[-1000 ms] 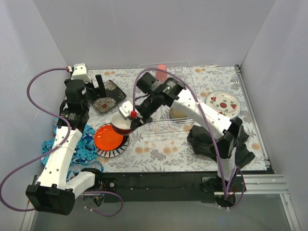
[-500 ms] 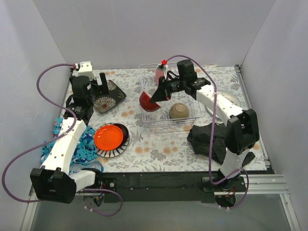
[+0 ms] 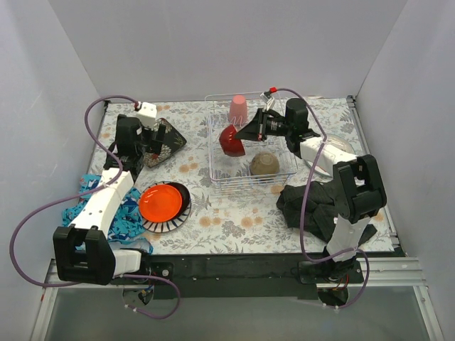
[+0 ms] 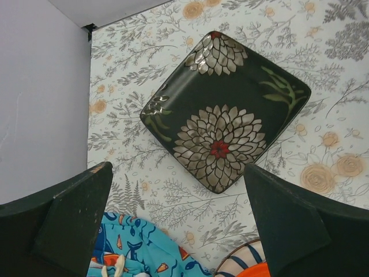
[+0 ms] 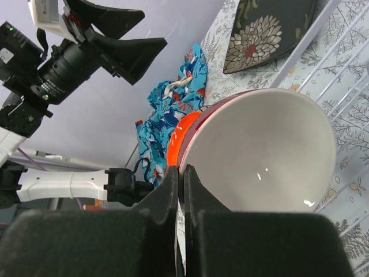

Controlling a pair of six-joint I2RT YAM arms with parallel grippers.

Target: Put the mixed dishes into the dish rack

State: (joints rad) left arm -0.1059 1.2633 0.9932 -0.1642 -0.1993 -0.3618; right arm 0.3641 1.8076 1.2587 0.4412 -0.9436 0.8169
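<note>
**Asker:** Where is the red bowl?

**Me:** In my right gripper [image 5: 181, 173]. My fingers are pressed together on the rim of the red bowl [image 3: 232, 141], pinching it at the edge. I hold it tipped on its side over the far left part of the dish rack [image 3: 213, 175], with its pale inside turned towards my wrist camera. I cannot tell whether it touches the wires.

**Asker:** What else is in the rack?

**Me:** The pink cup [image 3: 237, 109] stands at the far edge, just beside the bowl I hold. The dark tan-bottomed bowl [image 3: 264, 164] sits bottom up in the near right part.

**Asker:** And your other hand?

**Me:** My left gripper [image 4: 179, 193] is spread wide. It hangs over the black plate [image 4: 225, 109], a square one with pale flowers, which lies at the far left of the table [image 3: 234, 224], well apart from the rack.

**Asker:** What is left outside?

**Me:** The orange plate [image 3: 159, 202] rests on a striped plate [image 3: 162, 226] left of the rack, towards the near side, with another dark dish showing at its right edge. The blue patterned cloth [image 3: 85, 206] lies crumpled just beside that stack, under my left arm. The black cloth [image 3: 313, 206] lies heaped near my right arm's base.
</note>
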